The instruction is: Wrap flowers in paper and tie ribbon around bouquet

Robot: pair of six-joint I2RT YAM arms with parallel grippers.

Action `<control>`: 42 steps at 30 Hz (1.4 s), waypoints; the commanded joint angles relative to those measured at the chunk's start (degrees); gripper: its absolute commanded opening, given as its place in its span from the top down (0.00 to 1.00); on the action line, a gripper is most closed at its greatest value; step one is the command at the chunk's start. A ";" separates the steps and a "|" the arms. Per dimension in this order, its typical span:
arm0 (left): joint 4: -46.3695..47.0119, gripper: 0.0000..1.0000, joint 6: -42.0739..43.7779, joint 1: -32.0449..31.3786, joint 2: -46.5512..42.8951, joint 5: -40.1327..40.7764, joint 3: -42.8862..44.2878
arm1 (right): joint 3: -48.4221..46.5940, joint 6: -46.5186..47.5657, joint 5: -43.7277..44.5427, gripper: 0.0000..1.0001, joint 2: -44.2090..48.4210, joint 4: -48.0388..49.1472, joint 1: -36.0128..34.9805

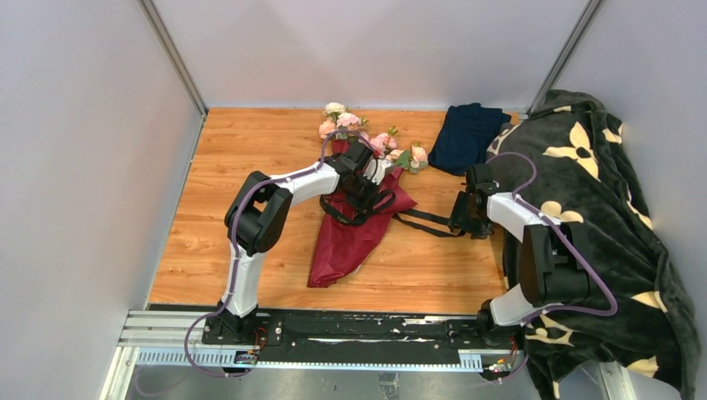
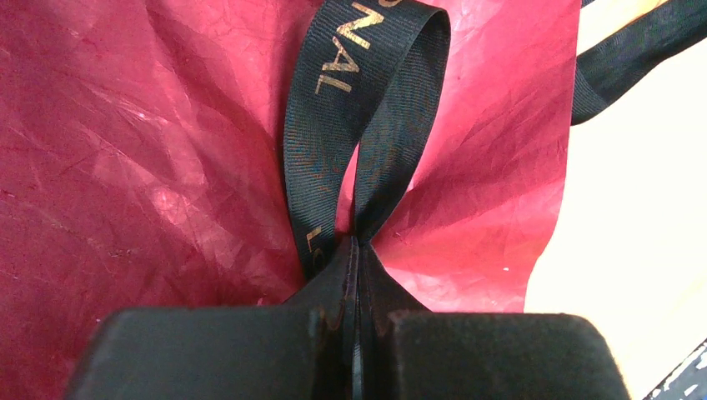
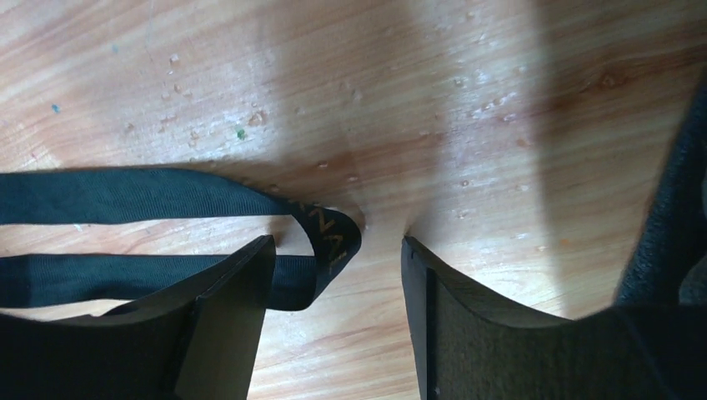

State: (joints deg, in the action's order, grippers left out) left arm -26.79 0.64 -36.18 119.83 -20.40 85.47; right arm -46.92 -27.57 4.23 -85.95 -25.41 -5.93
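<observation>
The bouquet lies on the wooden table, with the pink and cream flowers [image 1: 357, 127] at the far end. The burgundy paper [image 1: 346, 242] [image 2: 125, 167] tapers in a cone toward me. My left gripper [image 1: 367, 190] [image 2: 357, 250] is over the bouquet's middle, shut on a loop of the black ribbon [image 2: 358, 125]. Two ribbon tails [image 1: 425, 221] run right across the wood to my right gripper [image 1: 463, 218] [image 3: 338, 243]. That gripper is open and low over the table. The ribbon's folded end [image 3: 125, 196] lies loose by the left finger.
A navy folded cloth [image 1: 467, 133] lies at the back right, next to a big dark blanket [image 1: 600, 208] with cream flower shapes that covers the right side. Grey walls close in the table [image 1: 225, 208] on the left, back and right.
</observation>
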 commanded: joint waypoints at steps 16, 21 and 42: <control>-0.51 1.00 1.46 -0.21 -1.56 0.89 -0.30 | -16.57 10.28 9.79 1.00 32.97 -12.26 -4.02; -2.12 1.00 2.00 -0.23 -1.21 -0.35 1.68 | -9.13 12.98 -8.30 1.00 38.57 -0.34 -8.24; -7.95 1.00 3.21 7.09 -3.63 -9.96 7.78 | 2.20 7.33 -36.65 1.00 4.91 52.62 -37.84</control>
State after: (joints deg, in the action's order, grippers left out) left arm -33.17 3.22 -30.52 116.53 -28.97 92.40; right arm -41.71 -18.39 -29.12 -72.75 16.84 -43.24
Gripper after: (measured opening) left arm 0.008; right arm 0.010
